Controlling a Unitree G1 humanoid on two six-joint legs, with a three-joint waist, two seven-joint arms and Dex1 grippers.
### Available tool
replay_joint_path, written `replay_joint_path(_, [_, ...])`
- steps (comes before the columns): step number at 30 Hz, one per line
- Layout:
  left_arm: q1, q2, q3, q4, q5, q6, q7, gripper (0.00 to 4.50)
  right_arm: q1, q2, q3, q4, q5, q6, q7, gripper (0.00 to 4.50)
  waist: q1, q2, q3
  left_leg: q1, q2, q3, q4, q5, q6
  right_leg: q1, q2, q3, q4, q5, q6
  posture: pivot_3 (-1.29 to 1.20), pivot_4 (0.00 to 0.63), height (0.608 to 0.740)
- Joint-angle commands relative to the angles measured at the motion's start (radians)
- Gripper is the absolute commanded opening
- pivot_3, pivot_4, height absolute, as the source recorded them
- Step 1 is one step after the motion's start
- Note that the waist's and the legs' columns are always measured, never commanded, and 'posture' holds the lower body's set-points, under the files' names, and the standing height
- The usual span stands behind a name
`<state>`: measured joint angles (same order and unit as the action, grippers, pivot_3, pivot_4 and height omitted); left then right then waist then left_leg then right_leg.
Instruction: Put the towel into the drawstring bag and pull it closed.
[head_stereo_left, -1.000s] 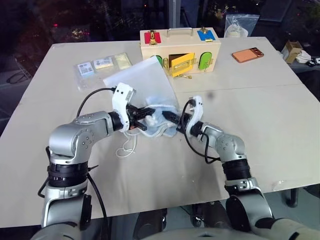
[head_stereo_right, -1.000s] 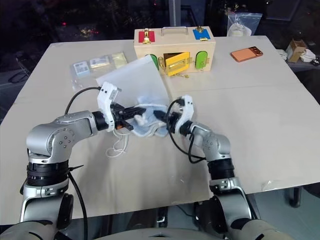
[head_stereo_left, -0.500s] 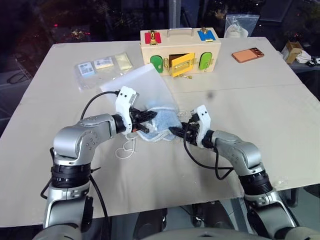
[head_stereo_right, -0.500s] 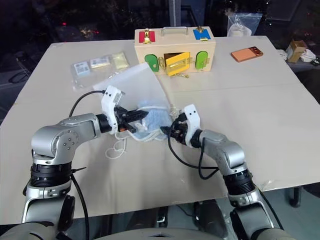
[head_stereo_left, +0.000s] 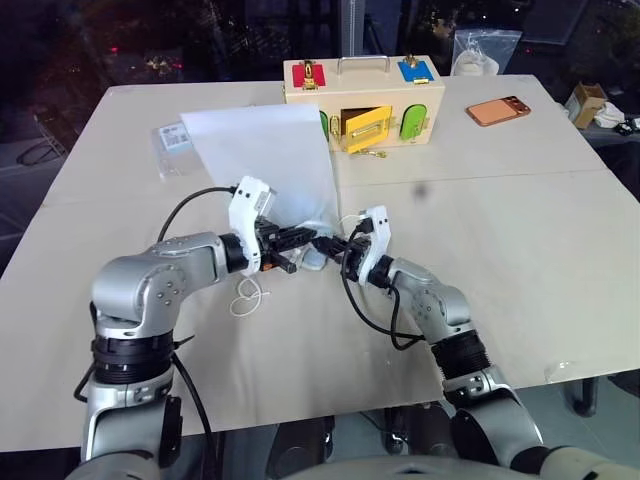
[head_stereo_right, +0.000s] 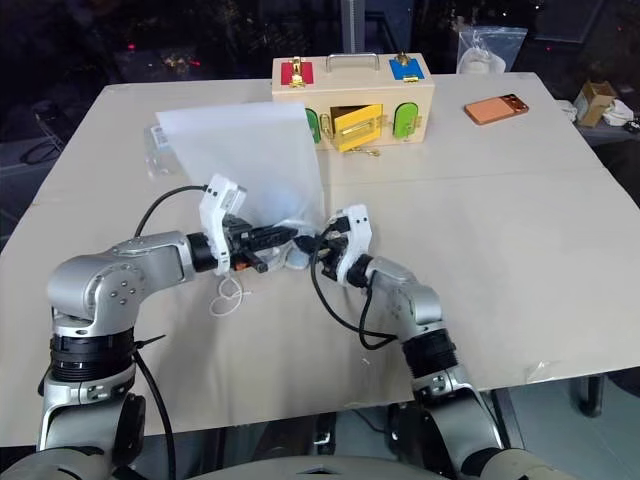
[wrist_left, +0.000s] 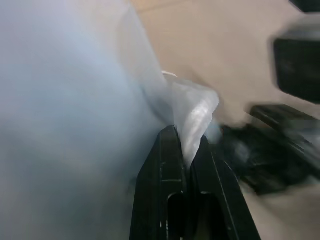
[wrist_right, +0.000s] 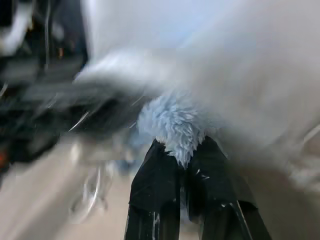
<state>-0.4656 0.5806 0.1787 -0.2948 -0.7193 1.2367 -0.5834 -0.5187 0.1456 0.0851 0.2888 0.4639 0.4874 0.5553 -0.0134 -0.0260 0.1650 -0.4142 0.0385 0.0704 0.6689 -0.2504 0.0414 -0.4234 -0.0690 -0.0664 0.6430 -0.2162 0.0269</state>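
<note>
The drawstring bag (head_stereo_left: 262, 160) hangs lifted off the table as a broad sheer white sheet, its lower corner gathered between my two grippers. My left gripper (head_stereo_left: 306, 237) is shut on the bag's edge, and the left wrist view shows the mesh fabric pinched between its fingers (wrist_left: 170, 165). My right gripper (head_stereo_left: 333, 246) faces it, almost tip to tip, and is shut on the towel (wrist_right: 172, 127), a light-blue fluffy tuft sitting at the bag's gathered corner. A white cord loop (head_stereo_left: 243, 297) lies on the table below my left gripper.
A wooden latch box (head_stereo_left: 362, 88) stands at the back of the table. An orange phone (head_stereo_left: 497, 110) lies to its right. A clear plastic bag of card packets (head_stereo_left: 172, 140) lies at the back left, partly behind the raised mesh.
The bag has gone from a sheet leaning back to a taller, more upright one. My right gripper has moved left, back towards the left one, and has shut on the towel.
</note>
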Motion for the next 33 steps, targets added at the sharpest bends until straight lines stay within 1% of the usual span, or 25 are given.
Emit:
replay_joint_path(1, [-0.004, 0.014, 0.085, -0.03, -0.114, 0.114, -0.012, 0.0, -0.041, 0.037, -0.078, -0.004, 0.079, -0.055, 0.035, 0.1, 0.0, 0.0, 0.0, 0.0, 0.0, 0.0, 0.0, 0.0, 0.0, 0.0, 0.0, 0.0, 0.0, 0.0, 0.0, 0.0, 0.15, 0.74])
replay_joint_path(4, [-0.037, -0.01, 0.162, 0.027, -0.196, 0.205, -0.005, 0.0, -0.035, 0.026, -0.095, -0.04, 0.097, -0.052, 0.034, 0.1, -0.002, 0.0, 0.0, 0.0, 0.0, -0.001, 0.0, 0.0, 0.0, 0.0, 0.0, 0.0, 0.001, 0.0, 0.0, 0.0, 0.15, 0.74])
replay_joint_path(6, [-0.06, -0.038, 0.193, 0.064, -0.228, 0.237, 0.01, 0.0, -0.018, 0.011, -0.11, -0.094, 0.13, -0.014, 0.035, 0.1, -0.002, 0.0, 0.0, 0.0, 0.0, -0.001, 0.0, 0.0, 0.0, 0.0, 0.0, 0.0, 0.001, 0.0, 0.0, 0.0, 0.15, 0.74])
replay_joint_path(9, [-0.095, -0.109, 0.228, 0.109, -0.276, 0.267, 0.037, 0.0, 0.032, -0.032, -0.104, -0.224, 0.183, 0.075, 0.045, 0.1, 0.001, 0.0, 0.0, 0.0, 0.0, -0.002, 0.0, 0.0, 0.0, 0.0, 0.0, 0.0, 0.002, 0.0, 0.0, 0.0, 0.15, 0.74])
replay_joint_path(12, [-0.14, -0.168, 0.232, 0.136, -0.302, 0.334, 0.075, 0.0, 0.085, -0.097, -0.107, -0.383, 0.273, 0.205, 0.044, 0.1, 0.005, 0.0, 0.0, 0.0, -0.001, -0.003, 0.0, 0.0, 0.0, 0.002, -0.001, -0.001, 0.001, 0.0, 0.0, 0.0, 0.15, 0.74])
replay_joint_path(15, [-0.186, -0.243, 0.25, 0.204, -0.373, 0.375, 0.137, 0.0, 0.135, -0.201, -0.17, -0.559, 0.45, 0.377, 0.014, 0.1, 0.004, 0.0, 0.0, 0.0, -0.001, -0.002, 0.001, 0.0, 0.0, 0.002, -0.001, -0.001, 0.0, 0.0, 0.0, 0.0, 0.15, 0.74])
replay_joint_path(17, [-0.2, -0.251, 0.242, 0.27, -0.454, 0.378, 0.188, 0.0, 0.162, -0.276, -0.202, -0.636, 0.53, 0.461, -0.011, 0.1, 0.002, 0.0, 0.0, 0.0, -0.001, -0.003, 0.001, 0.0, 0.0, 0.002, -0.001, 0.0, 0.0, 0.0, 0.0, 0.0, 0.15, 0.74])
replay_joint_path(20, [-0.189, -0.256, 0.191, 0.278, -0.494, 0.378, 0.265, 0.0, 0.212, -0.396, -0.245, -0.714, 0.585, 0.542, -0.047, 0.1, -0.001, 0.0, 0.0, 0.002, -0.001, -0.003, 0.0, 0.0, 0.0, 0.002, -0.001, 0.0, 0.002, 0.0, 0.0, 0.0, 0.15, 0.74])
replay_joint_path(21, [-0.183, -0.263, 0.18, 0.255, -0.479, 0.378, 0.278, 0.0, 0.234, -0.437, -0.246, -0.731, 0.572, 0.553, -0.054, 0.1, -0.001, 0.0, 0.0, 0.002, 0.0, -0.003, 0.0, 0.0, 0.0, 0.002, 0.0, 0.0, 0.002, 0.0, 0.0, 0.0, 0.15, 0.74])
replay_joint_path(23, [-0.179, -0.27, 0.172, 0.227, -0.466, 0.378, 0.295, 0.0, 0.258, -0.48, -0.239, -0.745, 0.551, 0.556, -0.067, 0.1, 0.0, 0.0, 0.0, 0.002, 0.0, -0.003, 0.0, 0.0, 0.0, 0.002, 0.001, 0.0, 0.002, 0.0, 0.0, 0.0, 0.15, 0.74])
replay_joint_path(25, [-0.173, -0.273, 0.154, 0.228, -0.48, 0.378, 0.299, 0.0, 0.261, -0.452, -0.166, -0.691, 0.442, 0.452, -0.062, 0.1, -0.002, -0.001, 0.0, 0.002, -0.001, -0.002, 0.0, -0.002, 0.003, 0.002, 0.001, 0.001, 0.002, 0.0, 0.0, 0.0, 0.15, 0.74])
replay_joint_path(29, [-0.174, -0.271, 0.126, 0.251, -0.521, 0.378, 0.3, 0.0, 0.191, -0.299, -0.013, -0.45, 0.235, 0.203, -0.019, 0.1, -0.003, -0.001, -0.001, 0.005, -0.001, 0.0, 0.0, -0.002, 0.004, 0.002, 0.005, 0.002, 0.002, 0.0, 0.0, 0.0, 0.15, 0.74])
replay_joint_path(31, [-0.169, -0.261, 0.112, 0.27, -0.535, 0.378, 0.303, 0.0, 0.143, -0.21, 0.007, -0.296, 0.187, 0.094, 0.019, 0.1, -0.002, -0.001, -0.001, 0.004, 0.0, 0.0, 0.0, -0.002, 0.004, 0.002, 0.005, 0.003, 0.002, 0.0, 0.0, 0.0, 0.15, 0.74])
replay_joint_path(33, [-0.158, -0.244, 0.096, 0.27, -0.543, 0.378, 0.3, 0.0, 0.096, -0.147, 0.015, -0.161, 0.145, -0.008, 0.053, 0.1, -0.003, -0.001, -0.001, 0.004, 0.0, 0.0, 0.0, -0.001, 0.002, 0.002, 0.005, 0.004, 0.002, 0.0, 0.0, 0.0, 0.15, 0.74])
